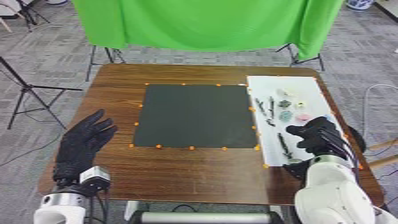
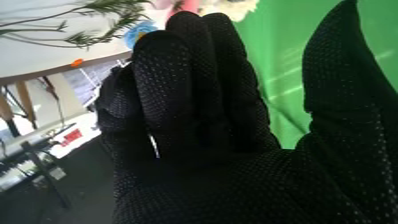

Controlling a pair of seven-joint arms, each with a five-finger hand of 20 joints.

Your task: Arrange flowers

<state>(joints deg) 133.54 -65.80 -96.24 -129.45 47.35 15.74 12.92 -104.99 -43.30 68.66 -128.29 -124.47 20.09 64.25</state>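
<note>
My right hand [image 2: 204, 120], fingers straight and pressed together, thumb apart, at right edge of white sheet [image 1: 268, 86] bearing flowers [image 1: 285, 104] and green stems [image 1: 284, 145] — light, soft, crushable (my judgement). Best pinched low on stems — petals [image 1: 303, 117] spared. Left hand [image 1: 83, 142] loosely spread.

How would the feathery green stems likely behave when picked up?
The green stems look slender, so they would probably be light and flex a little. Their feathery tips lie close together and might snag one another; being this thin, they may also slip.
</note>
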